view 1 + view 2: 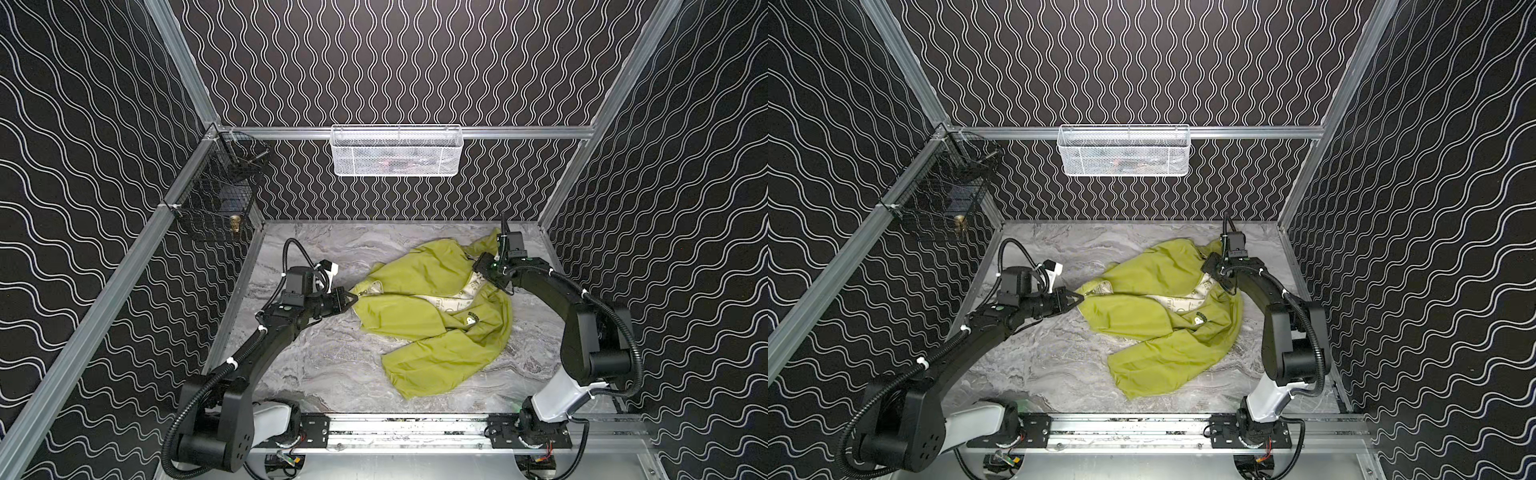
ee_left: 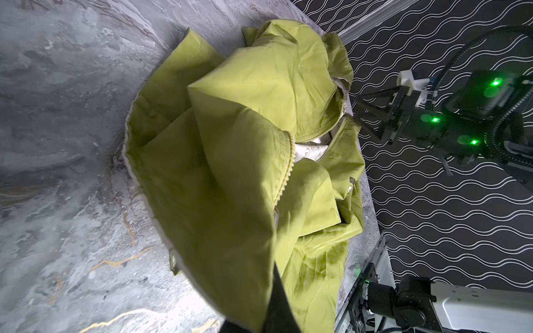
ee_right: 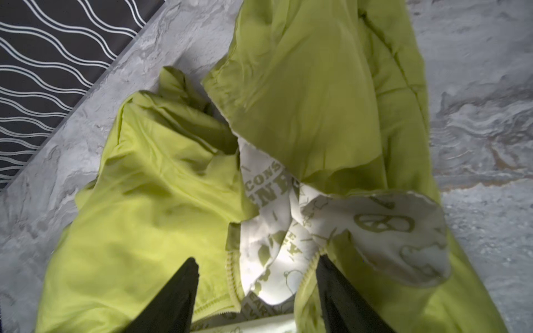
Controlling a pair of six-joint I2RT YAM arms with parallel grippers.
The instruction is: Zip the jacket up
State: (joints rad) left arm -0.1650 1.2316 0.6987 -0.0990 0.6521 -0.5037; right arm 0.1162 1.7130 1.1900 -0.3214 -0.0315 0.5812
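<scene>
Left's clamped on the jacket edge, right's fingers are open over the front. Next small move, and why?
Probably lower the right gripper and close its fingers on one zipper edge. The jacket front gapes, with cream lining showing between the separated rows of teeth. The left gripper is shut on the jacket's opposite corner, so the fabric looks anchored.

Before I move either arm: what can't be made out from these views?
- Zipper slider: not findable; too small in both top views, lost among folds of the jacket in the wrist views.
- Left gripper hold: left wrist view, fabric drapes over its fingers.
- White basket contents: top views, blurred behind mesh.
</scene>
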